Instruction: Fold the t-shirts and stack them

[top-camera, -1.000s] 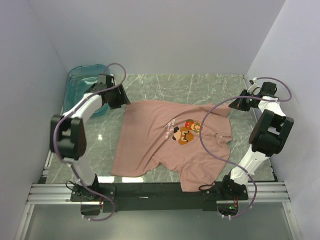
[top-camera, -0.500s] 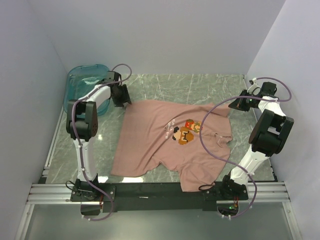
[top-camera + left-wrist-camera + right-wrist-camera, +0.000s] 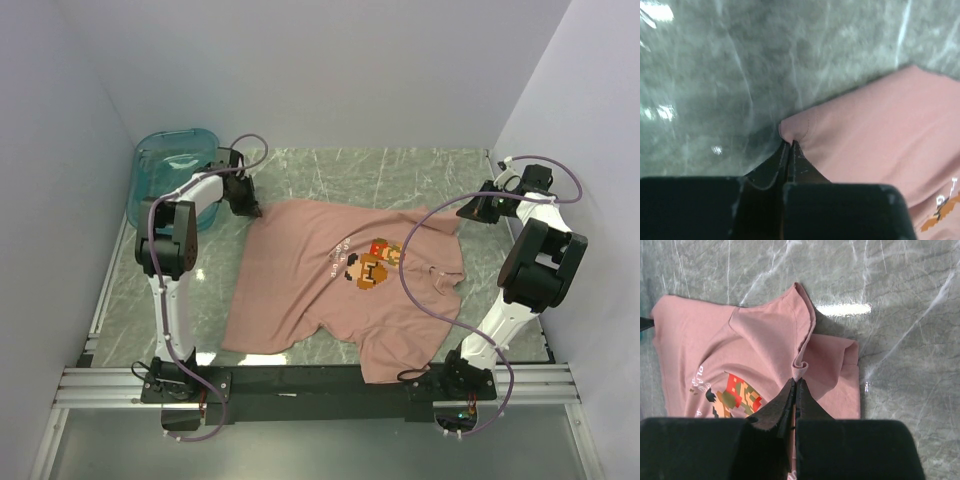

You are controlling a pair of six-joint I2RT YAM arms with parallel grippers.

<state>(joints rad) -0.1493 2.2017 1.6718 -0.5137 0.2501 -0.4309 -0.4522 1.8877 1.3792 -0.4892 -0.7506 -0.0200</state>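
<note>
One dusty-pink t-shirt (image 3: 330, 285) lies spread on the marble table, its pixel-art print (image 3: 372, 262) facing up. My left gripper (image 3: 250, 208) sits at the shirt's far left corner. In the left wrist view its jaws (image 3: 789, 143) are shut on the pink corner (image 3: 800, 127), which puckers just ahead of the tips. My right gripper (image 3: 468, 212) is at the shirt's far right corner. In the right wrist view it (image 3: 796, 381) is shut on a curled edge of the t-shirt (image 3: 755, 335), beside the print (image 3: 735, 392). That right corner is bunched and folded over.
A translucent teal bin (image 3: 165, 170) stands at the far left, just behind the left arm. Grey walls close in the table on three sides. A black rail (image 3: 320, 380) runs along the near edge, overlapped by the shirt's near part.
The left arm reached farther right to the shirt's far left corner, and its jaws closed on the fabric. The right arm and the shirt have not moved.
</note>
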